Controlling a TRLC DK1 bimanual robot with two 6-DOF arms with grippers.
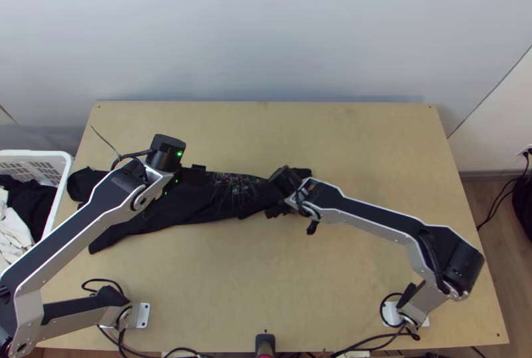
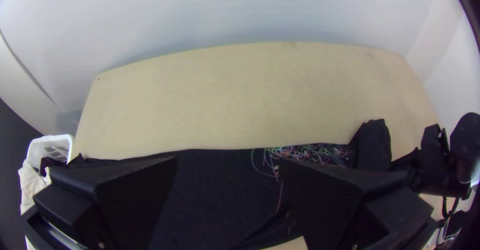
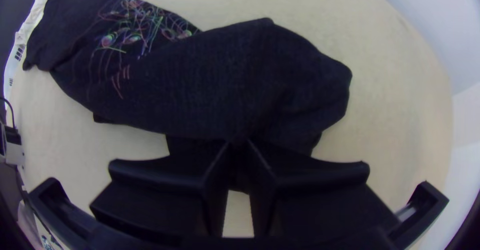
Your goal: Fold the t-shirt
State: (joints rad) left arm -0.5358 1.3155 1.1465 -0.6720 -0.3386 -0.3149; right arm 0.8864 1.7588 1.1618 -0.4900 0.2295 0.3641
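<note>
Top view shows the black t-shirt [image 1: 206, 208] laid in a long, uneven band across the left and middle of the wooden table [image 1: 372, 138], with its multicoloured line print [image 1: 236, 185] partly exposed along the far side. Creases are seen in the cloth, and in the right wrist view a plain layer is lapped over part of the print. The left gripper [image 1: 189, 175] is positioned above the shirt, to the left of the print; in the left wrist view its fingers [image 2: 135, 180] are spread well apart, with dark cloth visible between them. The right gripper [image 1: 276, 210] is placed at the near edge of the shirt, towards its right end. In the right wrist view its fingers [image 3: 210, 167] are brought nearly together, and gathered black cloth is pinched between their tips. Beside the table's left edge, dark cloth [image 1: 30, 201] and white cloth [image 1: 13, 231] are held in a white basket [image 1: 66, 165].
</note>
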